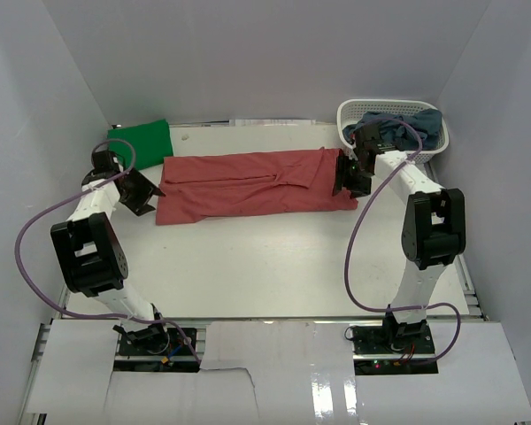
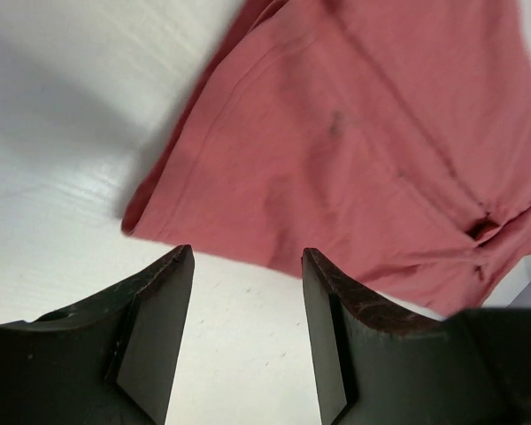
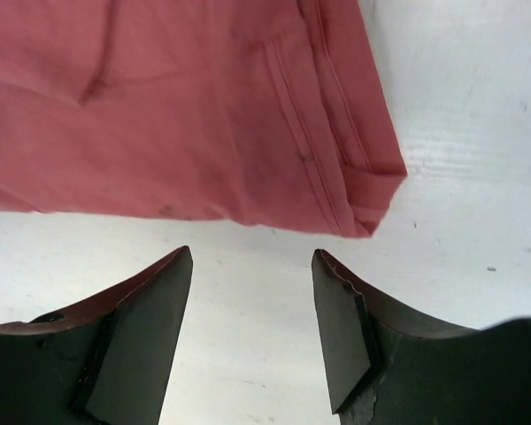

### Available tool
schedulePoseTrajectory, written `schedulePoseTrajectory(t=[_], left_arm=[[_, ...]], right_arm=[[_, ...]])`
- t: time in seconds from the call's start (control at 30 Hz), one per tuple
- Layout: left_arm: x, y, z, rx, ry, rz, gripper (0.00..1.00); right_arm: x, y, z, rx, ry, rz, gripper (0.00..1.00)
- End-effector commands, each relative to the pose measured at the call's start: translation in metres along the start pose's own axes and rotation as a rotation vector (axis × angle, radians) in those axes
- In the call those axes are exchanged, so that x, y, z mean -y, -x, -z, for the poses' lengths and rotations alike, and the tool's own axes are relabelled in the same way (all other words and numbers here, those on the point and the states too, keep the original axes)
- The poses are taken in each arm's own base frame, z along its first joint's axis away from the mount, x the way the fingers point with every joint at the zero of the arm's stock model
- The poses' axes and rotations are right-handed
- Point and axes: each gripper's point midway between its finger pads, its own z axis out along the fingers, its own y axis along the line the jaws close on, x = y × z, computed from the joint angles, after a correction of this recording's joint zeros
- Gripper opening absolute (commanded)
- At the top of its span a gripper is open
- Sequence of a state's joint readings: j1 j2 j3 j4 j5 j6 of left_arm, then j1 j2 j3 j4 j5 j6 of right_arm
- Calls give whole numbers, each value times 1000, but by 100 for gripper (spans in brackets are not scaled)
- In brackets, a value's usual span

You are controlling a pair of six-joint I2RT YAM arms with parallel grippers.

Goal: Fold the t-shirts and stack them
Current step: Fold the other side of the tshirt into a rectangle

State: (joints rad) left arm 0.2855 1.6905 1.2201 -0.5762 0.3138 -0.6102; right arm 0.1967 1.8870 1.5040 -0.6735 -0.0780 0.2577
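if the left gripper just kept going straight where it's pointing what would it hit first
Probably the red shirt, whose hem lies just ahead of the left gripper and its open jaws. Depth is unclear; it might touch the table first.

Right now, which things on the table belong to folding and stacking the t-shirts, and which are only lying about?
Belong to the job:
- salmon-red t-shirt, spread out in the middle
- green t-shirt, a compact bundle at the far left
- grey-blue shirts, heaped in the basket

Only lying about:
- white lattice basket, at the far right
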Motion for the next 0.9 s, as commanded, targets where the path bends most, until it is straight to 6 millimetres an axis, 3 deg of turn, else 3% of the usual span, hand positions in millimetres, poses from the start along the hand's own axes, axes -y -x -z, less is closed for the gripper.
schedulePoseTrajectory(t=[0.0, 0.3, 0.47, 0.57, 0.77, 0.87], left_arm=[[-4, -13, 3, -22, 6, -59, 63], [-13, -16, -1, -10, 54, -105, 63], [-20, -16, -9, -9, 81, -105, 62], [-25, -17, -15, -15, 93, -99, 62], [-27, -15, -20, -11, 107, -101, 62], [-29, -14, -20, -3, 119, -107, 61]], right_arm=[[12, -13, 1, -28, -54, 18, 63], [32, -25, -18, -58, -142, 17, 74], [36, -24, -35, -65, -150, 19, 73], [39, -18, -43, -64, -160, 25, 70], [44, -16, -55, -71, -162, 26, 46], [46, -18, -55, -71, -168, 30, 44]])
